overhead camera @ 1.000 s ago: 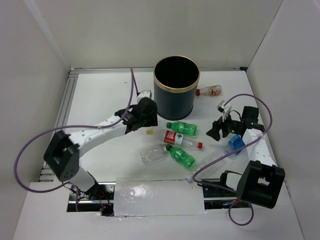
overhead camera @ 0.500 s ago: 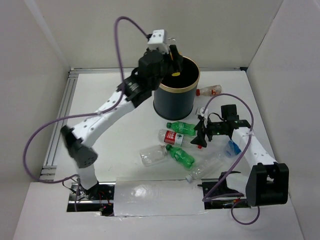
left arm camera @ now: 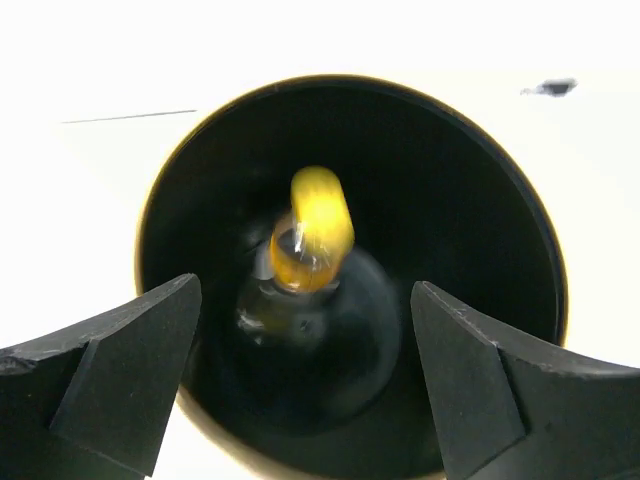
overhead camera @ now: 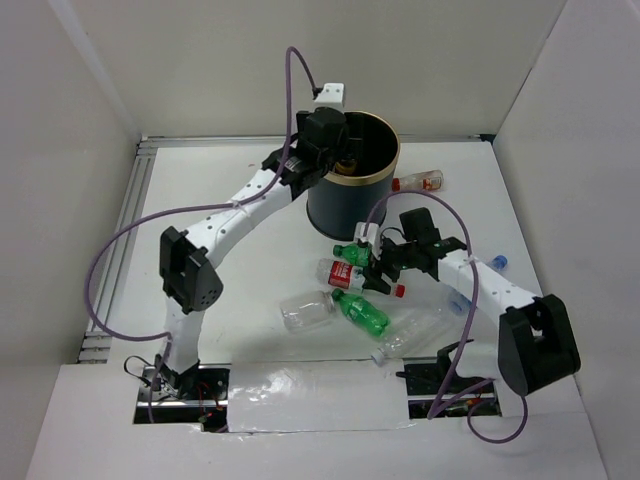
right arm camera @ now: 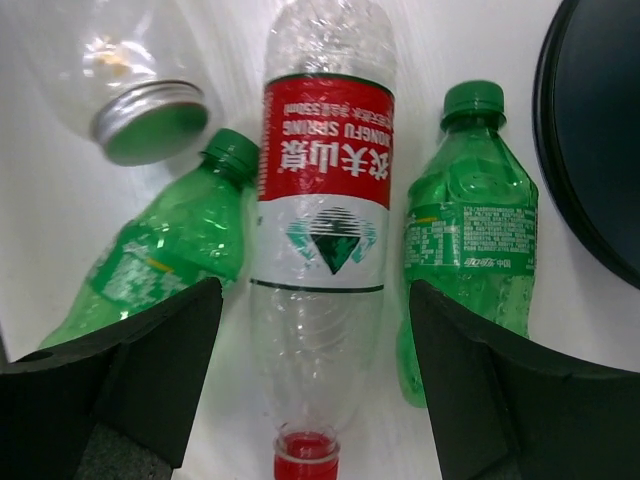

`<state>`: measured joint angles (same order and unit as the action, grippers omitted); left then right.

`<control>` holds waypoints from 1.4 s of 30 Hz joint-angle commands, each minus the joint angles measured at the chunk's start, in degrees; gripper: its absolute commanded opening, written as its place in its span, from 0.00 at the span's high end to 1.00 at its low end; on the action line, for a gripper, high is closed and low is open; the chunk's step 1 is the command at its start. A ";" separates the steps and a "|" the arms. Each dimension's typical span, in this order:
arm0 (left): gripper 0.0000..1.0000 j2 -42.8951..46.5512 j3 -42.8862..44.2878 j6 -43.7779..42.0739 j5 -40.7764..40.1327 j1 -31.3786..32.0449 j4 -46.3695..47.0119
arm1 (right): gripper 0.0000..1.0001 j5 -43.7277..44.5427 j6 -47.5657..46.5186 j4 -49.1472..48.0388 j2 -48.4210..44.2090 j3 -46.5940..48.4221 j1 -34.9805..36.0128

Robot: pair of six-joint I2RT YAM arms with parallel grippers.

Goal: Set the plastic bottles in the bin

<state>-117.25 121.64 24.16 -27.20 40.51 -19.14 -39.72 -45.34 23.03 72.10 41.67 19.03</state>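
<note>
The dark bin (overhead camera: 350,190) with a gold rim stands at the back centre. My left gripper (overhead camera: 338,145) is open over its mouth. In the left wrist view the gripper (left arm camera: 305,385) looks down into the bin (left arm camera: 500,200), where a blurred yellow-labelled bottle (left arm camera: 310,235) is inside, free of the jaws. My right gripper (overhead camera: 384,268) is open and low over a clear red-labelled bottle (right arm camera: 322,230), with one finger on each side and not touching it. Green bottles lie on either side, one to the right (right arm camera: 468,240) and one to the left (right arm camera: 170,250).
A clear bottle (overhead camera: 305,310) and a crushed clear one (overhead camera: 418,328) lie near the front. A red-labelled bottle (overhead camera: 420,181) lies right of the bin. A small blue cap (overhead camera: 498,262) lies by the right arm. White walls enclose the table.
My left arm rose from the table beside the bin to its mouth, and the yellow bottle is now loose inside. My right arm swung left from the blue bottle to the bottle cluster.
</note>
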 commanded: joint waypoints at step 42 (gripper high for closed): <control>0.01 34.56 -69.70 -9.92 8.30 26.29 1.01 | 0.81 -23.65 25.13 -15.56 9.27 48.04 -10.16</control>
<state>-80.18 52.38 16.67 -17.98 68.10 -23.05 -63.37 -28.84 19.77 74.50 83.37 7.11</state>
